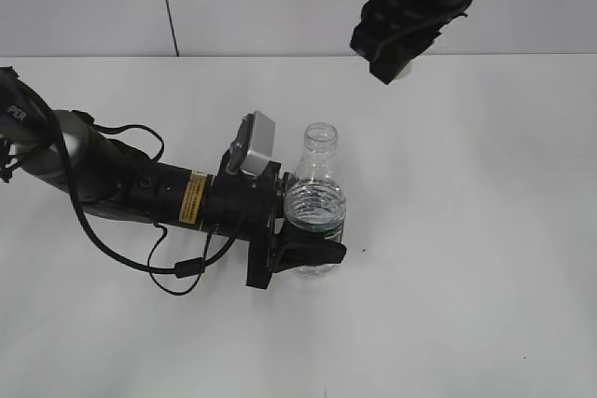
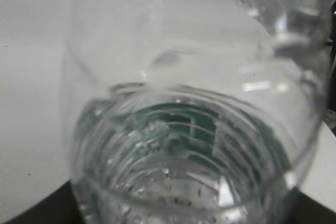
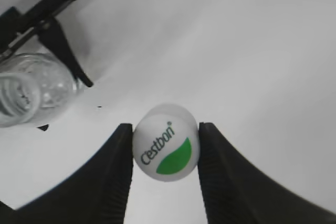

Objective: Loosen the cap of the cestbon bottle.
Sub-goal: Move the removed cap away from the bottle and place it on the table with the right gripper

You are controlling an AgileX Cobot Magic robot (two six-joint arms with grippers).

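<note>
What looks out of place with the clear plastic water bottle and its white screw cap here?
The white screw cap is off entirely, pinched in the right gripper well away from the clear plastic water bottle. The bottle stands open-necked, upright, clamped by the left gripper. Nothing looks spilled.

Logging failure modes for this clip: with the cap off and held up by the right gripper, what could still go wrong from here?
1. The cestbon bottle stands open, still holding water, clamped only by the left gripper; a tilt or jolt could spill it.
2. The cap is pinched by its rim between the right gripper's fingers, well above the table; a slip could drop it and let it roll away.
</note>
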